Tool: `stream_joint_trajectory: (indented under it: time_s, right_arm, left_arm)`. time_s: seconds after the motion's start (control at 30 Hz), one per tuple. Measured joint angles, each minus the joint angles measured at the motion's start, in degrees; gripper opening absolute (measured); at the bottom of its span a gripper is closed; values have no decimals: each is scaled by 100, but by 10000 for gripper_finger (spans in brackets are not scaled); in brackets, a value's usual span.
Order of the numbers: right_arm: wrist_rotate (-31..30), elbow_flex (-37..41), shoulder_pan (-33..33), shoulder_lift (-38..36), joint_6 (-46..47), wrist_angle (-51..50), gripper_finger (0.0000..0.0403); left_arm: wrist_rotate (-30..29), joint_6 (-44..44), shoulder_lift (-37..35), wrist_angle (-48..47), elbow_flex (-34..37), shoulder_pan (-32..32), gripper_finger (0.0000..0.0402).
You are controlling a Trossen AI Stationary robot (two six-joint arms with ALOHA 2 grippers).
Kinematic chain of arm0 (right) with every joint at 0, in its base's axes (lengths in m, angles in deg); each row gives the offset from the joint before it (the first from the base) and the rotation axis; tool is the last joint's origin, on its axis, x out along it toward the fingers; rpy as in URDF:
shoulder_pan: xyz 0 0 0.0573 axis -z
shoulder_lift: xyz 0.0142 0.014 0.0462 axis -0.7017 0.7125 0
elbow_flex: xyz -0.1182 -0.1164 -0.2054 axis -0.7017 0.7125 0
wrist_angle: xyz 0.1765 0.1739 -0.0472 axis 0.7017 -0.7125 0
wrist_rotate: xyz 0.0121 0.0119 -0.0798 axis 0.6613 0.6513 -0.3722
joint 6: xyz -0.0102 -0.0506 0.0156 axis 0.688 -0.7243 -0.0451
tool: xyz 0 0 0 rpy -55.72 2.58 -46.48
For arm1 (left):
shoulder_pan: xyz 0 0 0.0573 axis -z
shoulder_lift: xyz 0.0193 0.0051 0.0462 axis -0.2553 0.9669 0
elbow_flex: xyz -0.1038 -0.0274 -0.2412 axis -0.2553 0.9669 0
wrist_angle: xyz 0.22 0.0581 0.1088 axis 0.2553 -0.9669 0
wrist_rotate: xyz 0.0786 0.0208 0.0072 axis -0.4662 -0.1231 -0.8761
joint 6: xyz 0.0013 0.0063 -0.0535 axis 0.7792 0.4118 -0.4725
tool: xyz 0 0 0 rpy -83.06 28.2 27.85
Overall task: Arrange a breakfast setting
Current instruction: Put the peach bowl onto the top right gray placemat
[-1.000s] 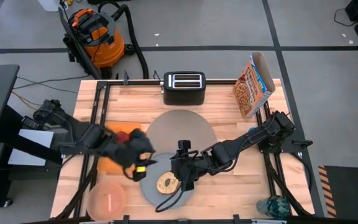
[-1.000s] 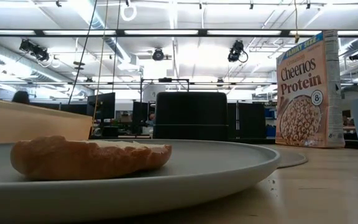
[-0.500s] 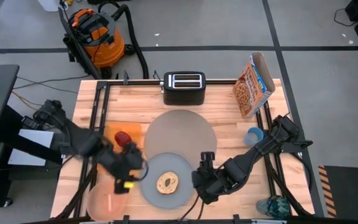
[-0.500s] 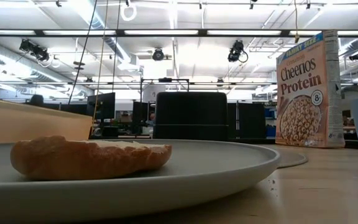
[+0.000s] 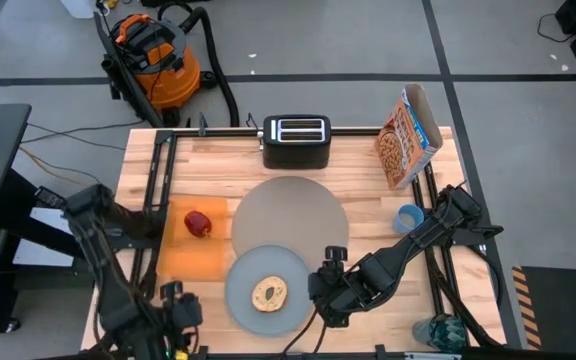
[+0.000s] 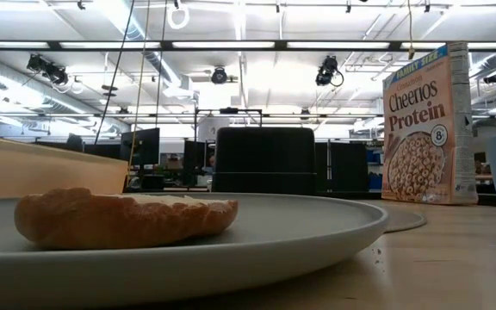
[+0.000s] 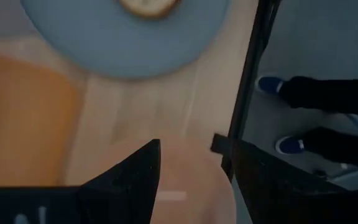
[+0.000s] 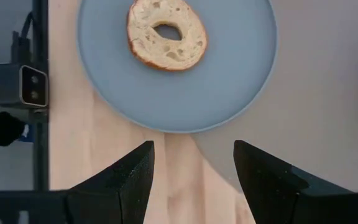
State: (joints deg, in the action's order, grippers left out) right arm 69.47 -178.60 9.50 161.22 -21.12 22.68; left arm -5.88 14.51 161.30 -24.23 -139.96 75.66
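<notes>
Left end effector (image 7: 191, 168) spread open over pink bowl (image 7: 185, 186) at worktop's near-left edge | bowl likely light, rigid, slick: pinch rim | right end effector (image 8: 191, 174) open near plate (image 8: 229, 81)

A pale butcher-block surface (image 5: 358, 175) stands on a grey floor (image 5: 508, 110) crossed by dark seam lines. An orange shop vacuum (image 5: 153, 55) with black hoses sits on the floor behind it. In the low view, the room beyond is a large open hall with long strip lights (image 6: 231, 45) on the ceiling, hanging fixtures and rows of dark monitors (image 6: 140, 146).
</notes>
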Motion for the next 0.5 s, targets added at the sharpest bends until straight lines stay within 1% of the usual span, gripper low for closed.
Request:
stream_joint_trajectory:
  time_s: [0.17,0.3,0.5]
  right_arm:
    - [268,0,8,2,128,-18,227]
    - [287,0,6,2,148,-33,227]
    - [163,-2,6,2,51,-43,227]
  left_arm:
    - [460,-414,588,357,2,114,203]
    - [723,-783,832,511,2,117,203]
    - [778,-1514,980,585,2,115,203]
